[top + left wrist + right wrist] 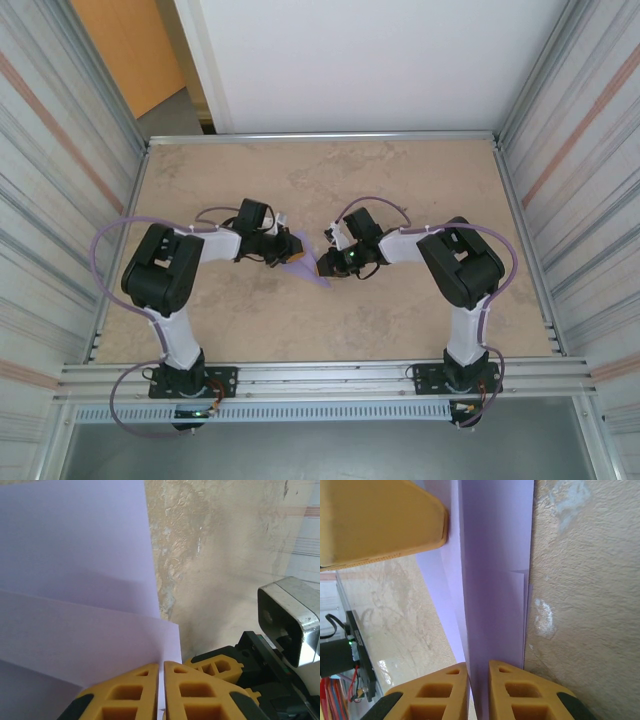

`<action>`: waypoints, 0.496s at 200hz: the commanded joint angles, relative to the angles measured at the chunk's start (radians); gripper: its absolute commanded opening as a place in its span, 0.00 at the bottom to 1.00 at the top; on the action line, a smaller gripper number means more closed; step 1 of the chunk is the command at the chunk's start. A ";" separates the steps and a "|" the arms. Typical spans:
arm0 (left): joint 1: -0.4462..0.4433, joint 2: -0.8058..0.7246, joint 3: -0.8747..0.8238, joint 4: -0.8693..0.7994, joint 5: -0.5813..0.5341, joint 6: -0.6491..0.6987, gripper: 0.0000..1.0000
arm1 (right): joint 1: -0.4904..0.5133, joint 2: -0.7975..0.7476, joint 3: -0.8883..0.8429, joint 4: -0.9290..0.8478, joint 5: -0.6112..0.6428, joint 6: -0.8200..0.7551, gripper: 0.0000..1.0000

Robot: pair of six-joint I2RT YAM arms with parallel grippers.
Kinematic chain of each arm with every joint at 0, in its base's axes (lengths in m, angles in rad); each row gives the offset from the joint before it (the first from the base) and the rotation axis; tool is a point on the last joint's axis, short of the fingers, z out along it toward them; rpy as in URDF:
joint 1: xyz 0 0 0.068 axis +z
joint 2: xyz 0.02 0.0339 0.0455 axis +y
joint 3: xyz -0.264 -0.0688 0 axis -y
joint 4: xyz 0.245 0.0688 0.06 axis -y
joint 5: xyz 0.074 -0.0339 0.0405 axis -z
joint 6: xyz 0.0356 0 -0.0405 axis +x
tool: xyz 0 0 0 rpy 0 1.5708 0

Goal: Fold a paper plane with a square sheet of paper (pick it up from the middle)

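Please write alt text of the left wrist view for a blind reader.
The left tool, yellow-fingered, pinches the near edge of a folded lilac paper that covers the picture's left half. Beige table lies to the right, the other arm's metal-cased camera at lower right.

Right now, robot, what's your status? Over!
Left gripper shut on the lilac paper. Right gripper part open around it. Paper partly folded, creases showing. Nothing seen in the way. Over.

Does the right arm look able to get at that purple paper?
Probably yes: the right tool is part open around the folded lilac paper, an edge between its fingers. The left tool pinches another edge, and nothing stands between.
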 commanded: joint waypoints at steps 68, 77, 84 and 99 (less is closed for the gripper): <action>0.005 0.047 0.056 -0.047 0.033 0.030 0.11 | -0.020 0.012 0.022 -0.127 -0.034 0.050 0.27; 0.005 0.050 0.060 -0.050 0.038 0.034 0.11 | -0.024 0.001 0.025 -0.142 -0.040 0.049 0.27; 0.003 0.049 0.060 -0.049 0.042 0.035 0.11 | -0.023 -0.006 0.025 -0.153 -0.045 0.045 0.27; 0.004 0.046 0.057 -0.049 0.043 0.037 0.11 | -0.025 -0.019 0.024 -0.182 -0.047 0.033 0.26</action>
